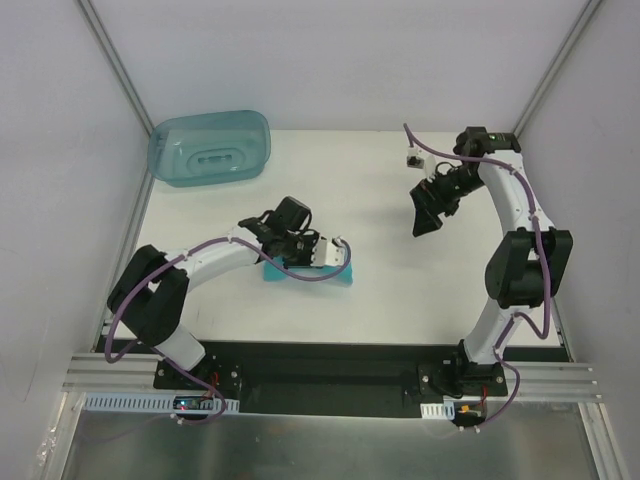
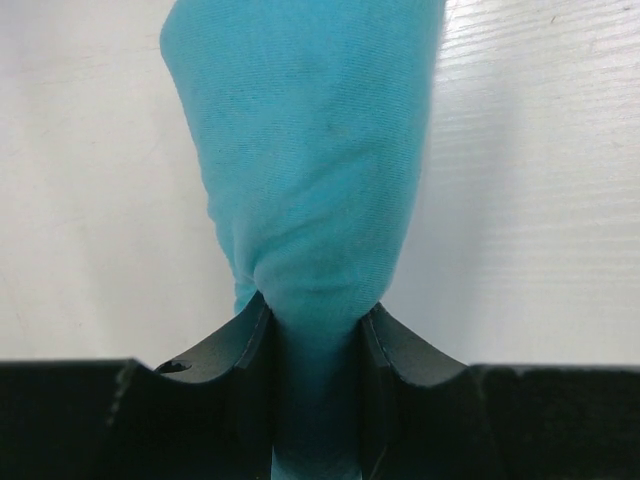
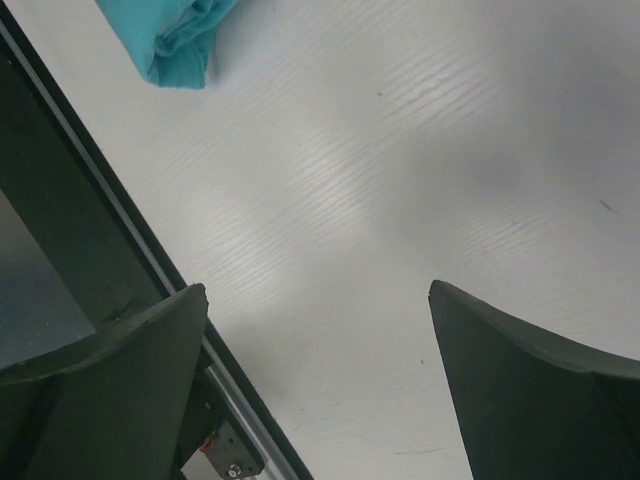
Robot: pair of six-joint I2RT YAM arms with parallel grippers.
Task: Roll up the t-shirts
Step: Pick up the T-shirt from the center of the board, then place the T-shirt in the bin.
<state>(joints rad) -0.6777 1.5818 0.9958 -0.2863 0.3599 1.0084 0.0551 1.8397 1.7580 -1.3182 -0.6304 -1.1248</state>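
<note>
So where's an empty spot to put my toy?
Bare table lies front-right, between the t-shirt and the right arm, and at the back between the tub and the right gripper. It's crowded where the left gripper pinches the t-shirt.

The white, finely ribbed table (image 1: 400,290) carries a translucent blue-green plastic tub (image 1: 210,148) at its far-left corner and, well apart from that tub, to its right near the middle of the table, a bunched-up teal t-shirt (image 1: 272,273) pinched in the left gripper.
</note>
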